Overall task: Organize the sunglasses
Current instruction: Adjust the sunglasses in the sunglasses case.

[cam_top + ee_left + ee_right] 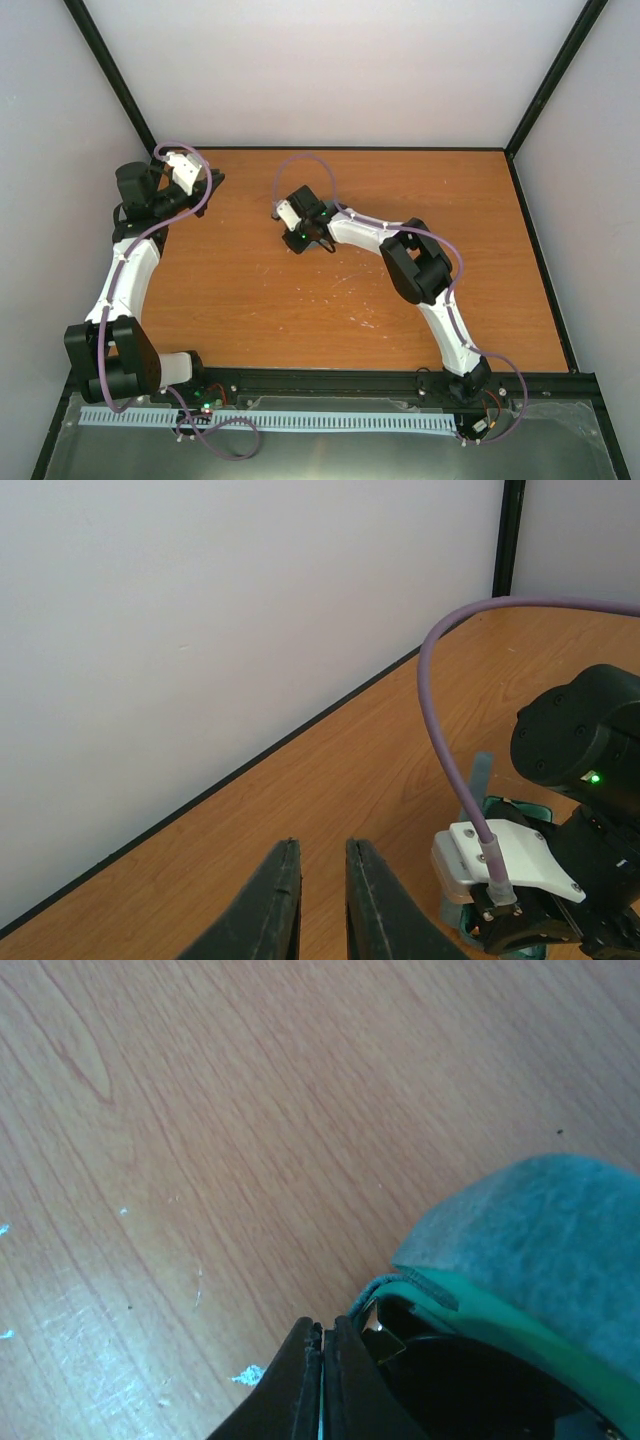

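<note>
Scuffed wooden table [250, 300] carries a blue-grey case [540, 1250], seemingly open

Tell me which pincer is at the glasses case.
The right pincer, fingertips shut, right beside the green rim of the blue-grey case. The left pincer, slightly open, sits apart near the back wall.

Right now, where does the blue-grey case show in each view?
Top external: partly visible; the right arm hides the rest.
Left wrist: case at lower right, under that arm's wrist.
Right wrist: case fills the lower right corner, beside the shut right jaws.
Shared landmark: the wooden tabletop.
</note>
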Available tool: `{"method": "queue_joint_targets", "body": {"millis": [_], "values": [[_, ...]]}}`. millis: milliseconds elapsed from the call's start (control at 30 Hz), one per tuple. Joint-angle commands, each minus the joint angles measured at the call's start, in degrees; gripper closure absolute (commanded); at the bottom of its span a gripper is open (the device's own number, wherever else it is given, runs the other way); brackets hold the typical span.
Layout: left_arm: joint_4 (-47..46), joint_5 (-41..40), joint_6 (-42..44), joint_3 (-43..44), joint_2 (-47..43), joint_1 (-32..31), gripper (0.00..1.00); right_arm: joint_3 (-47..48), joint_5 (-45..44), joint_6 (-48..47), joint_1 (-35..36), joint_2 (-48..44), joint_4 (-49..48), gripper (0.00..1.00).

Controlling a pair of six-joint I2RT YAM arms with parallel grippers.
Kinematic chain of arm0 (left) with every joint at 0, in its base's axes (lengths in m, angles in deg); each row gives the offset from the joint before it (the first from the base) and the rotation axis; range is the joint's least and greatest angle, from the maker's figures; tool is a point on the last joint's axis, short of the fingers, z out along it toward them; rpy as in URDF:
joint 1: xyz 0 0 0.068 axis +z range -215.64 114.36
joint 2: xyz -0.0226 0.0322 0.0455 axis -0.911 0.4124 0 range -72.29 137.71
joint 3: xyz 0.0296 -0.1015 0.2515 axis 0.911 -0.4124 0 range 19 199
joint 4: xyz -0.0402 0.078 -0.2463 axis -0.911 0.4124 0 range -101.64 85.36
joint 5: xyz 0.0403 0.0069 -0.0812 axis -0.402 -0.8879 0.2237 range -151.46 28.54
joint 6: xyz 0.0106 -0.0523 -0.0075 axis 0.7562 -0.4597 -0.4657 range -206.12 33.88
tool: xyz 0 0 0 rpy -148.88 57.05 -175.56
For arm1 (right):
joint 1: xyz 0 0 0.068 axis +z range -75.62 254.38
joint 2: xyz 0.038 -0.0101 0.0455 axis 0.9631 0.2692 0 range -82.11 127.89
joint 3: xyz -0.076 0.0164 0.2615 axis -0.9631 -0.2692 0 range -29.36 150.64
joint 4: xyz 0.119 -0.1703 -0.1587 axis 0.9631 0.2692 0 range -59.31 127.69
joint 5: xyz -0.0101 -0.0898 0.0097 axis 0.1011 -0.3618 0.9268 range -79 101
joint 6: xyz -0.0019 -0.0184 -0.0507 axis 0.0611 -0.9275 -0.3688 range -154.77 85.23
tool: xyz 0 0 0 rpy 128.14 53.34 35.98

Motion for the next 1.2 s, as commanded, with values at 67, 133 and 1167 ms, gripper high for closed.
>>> {"method": "queue_joint_targets", "body": {"millis": [67, 133, 1167], "values": [[-1.88, 0.9, -1.02, -0.16, -1.36, 0.6, 0.84, -4.02, -4.04, 1.21, 0.13, -4.8, -2.32, 0.97], [-1.91, 0.9, -0.98, -0.2, -1.41, 0.59, 0.84, -4.82, -4.49, 1.51, 0.13, -5.41, -2.98, 0.97], [-1.73, 0.99, -0.78, 0.38, -0.98, 0.59, 0.84, -9.76, -7.94, 7.91, -5.82, -8.35, -9.56, 0.96]]}}
